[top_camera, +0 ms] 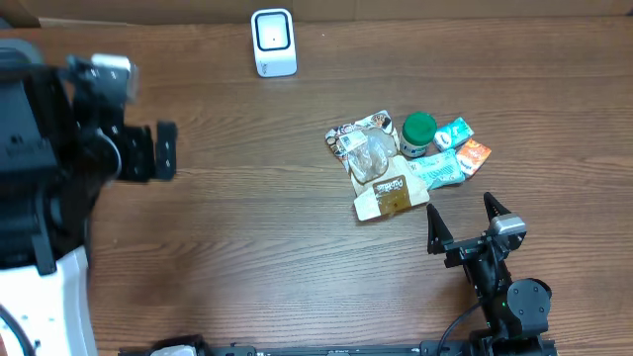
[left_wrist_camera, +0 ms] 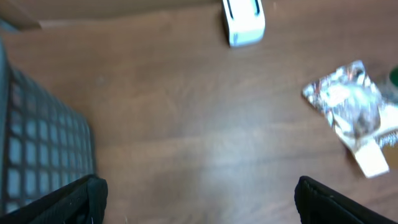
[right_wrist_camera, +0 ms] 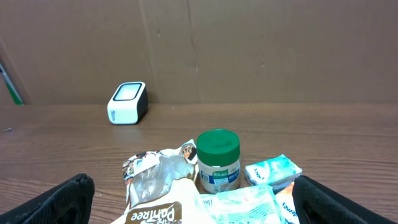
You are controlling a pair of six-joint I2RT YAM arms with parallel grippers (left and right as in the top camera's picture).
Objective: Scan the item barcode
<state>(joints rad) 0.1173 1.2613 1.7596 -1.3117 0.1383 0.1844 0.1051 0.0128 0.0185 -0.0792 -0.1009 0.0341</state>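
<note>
Right hand (top_camera: pixel 461 208) near crinkly packets (top_camera: pixel 368 153)

White scanner (top_camera: pixel 274 43) at table's (top_camera: pixel 247 247) far edge; packet pile (top_camera: pixel 381 168) and green-lidded jar (top_camera: pixel 418 131) near wide-spread right pincer (top_camera: pixel 460 205).

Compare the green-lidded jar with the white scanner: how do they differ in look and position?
The jar is round with a green lid; the scanner is a boxy white block. The jar stands crowded among packets; the scanner stands alone near the far edge. Both stand on the wooden table.
</note>
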